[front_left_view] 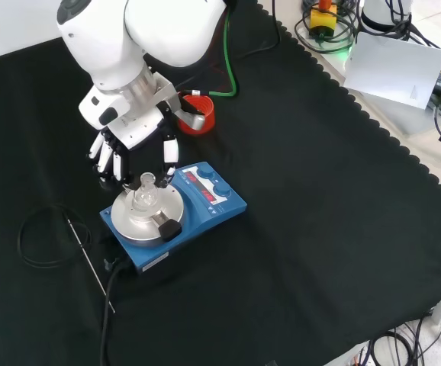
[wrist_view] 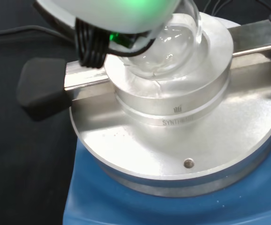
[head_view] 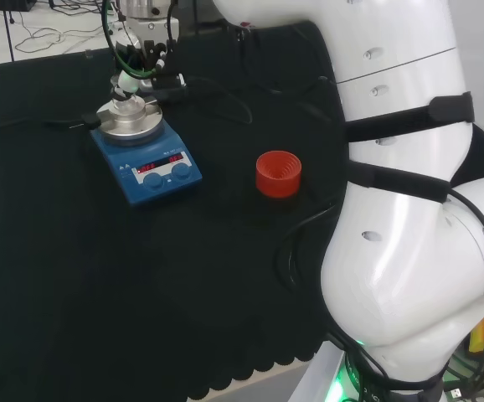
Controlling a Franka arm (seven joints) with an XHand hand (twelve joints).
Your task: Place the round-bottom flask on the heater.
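Observation:
The clear round-bottom flask (front_left_view: 146,195) sits upright in the round metal block on top of the blue heater (front_left_view: 209,204). In the head view the flask (head_view: 127,102) stands at the heater's (head_view: 146,163) far end. The hand (front_left_view: 129,146) hangs just above and behind the flask with its fingers (front_left_view: 169,156) nearly closed, curled around the neck and touching the glass. The wrist view shows the flask's bulb (wrist_view: 168,47) resting in the block's (wrist_view: 173,110) hollow. In the head view the hand (head_view: 146,50) is directly over the flask.
A red ribbed stand (head_view: 278,173) sits on the cloth right of the heater, partly hidden behind the wrist in the front view (front_left_view: 199,116). A black knob (front_left_view: 167,227) juts from the block. A coiled black cable (front_left_view: 45,236) and thin rod (front_left_view: 91,267) lie left of the heater.

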